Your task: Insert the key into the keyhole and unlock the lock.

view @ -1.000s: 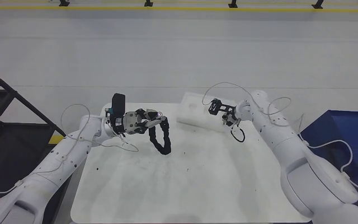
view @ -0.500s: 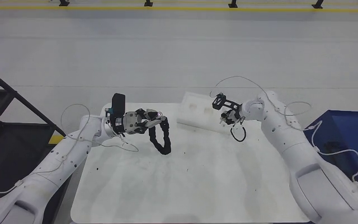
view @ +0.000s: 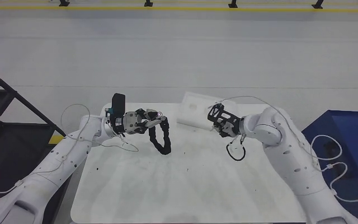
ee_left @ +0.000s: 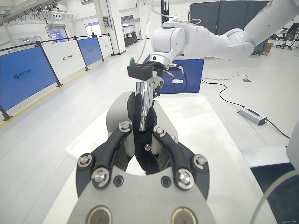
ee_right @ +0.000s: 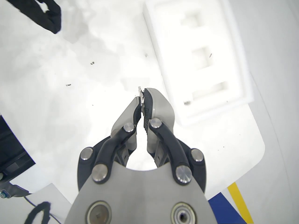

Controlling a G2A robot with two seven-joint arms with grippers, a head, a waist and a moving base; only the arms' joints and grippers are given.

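left end effector [ee_left: 140, 115] is clamped on the lock [ee_left: 144, 94], holding its black cable loop and chrome cylinder above the counter [view: 184, 185]. right end effector [ee_right: 141, 103] pinches the small key [ee_right: 140, 92] at its very tip, with only a sliver of metal showing, over the counter beside the white foam tray [ee_right: 233, 47], apart from the lock.
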